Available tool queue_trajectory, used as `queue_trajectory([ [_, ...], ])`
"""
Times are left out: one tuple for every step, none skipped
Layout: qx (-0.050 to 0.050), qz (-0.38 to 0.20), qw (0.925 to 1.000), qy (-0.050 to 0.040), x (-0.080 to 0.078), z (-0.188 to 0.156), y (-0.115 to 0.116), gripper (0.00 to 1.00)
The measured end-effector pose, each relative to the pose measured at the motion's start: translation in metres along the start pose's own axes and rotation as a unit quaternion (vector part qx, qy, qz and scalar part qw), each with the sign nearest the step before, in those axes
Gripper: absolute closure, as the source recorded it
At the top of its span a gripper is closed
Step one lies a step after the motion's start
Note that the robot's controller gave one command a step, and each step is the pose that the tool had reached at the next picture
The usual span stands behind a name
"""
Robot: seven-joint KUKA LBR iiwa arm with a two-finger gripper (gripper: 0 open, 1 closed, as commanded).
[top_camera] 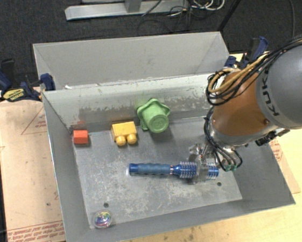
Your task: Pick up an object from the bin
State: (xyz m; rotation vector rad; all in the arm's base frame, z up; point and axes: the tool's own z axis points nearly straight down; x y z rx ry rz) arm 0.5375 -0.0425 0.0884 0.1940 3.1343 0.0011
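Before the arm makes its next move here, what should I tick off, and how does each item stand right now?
1. Gripper placed at a thing: ok. It is down at the bristled head of the blue brush, right of the middle of the bin.
2. Brush actually gripped: cannot tell. The contact is not clear from above.
3. Brush lying flat on the floor: ok.
4. Neighbours clear of the brush: ok. The yellow block, green cup and red cube lie apart from it, along the back wall.
5. Shiny ball out of the way: ok. It is in the front-left corner.
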Motion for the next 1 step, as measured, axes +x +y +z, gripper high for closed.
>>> queue_trajectory([
  [0.000, 0.004, 1.0000, -0.0036, 0.0101, -0.1207, 0.0140, 1.00],
])
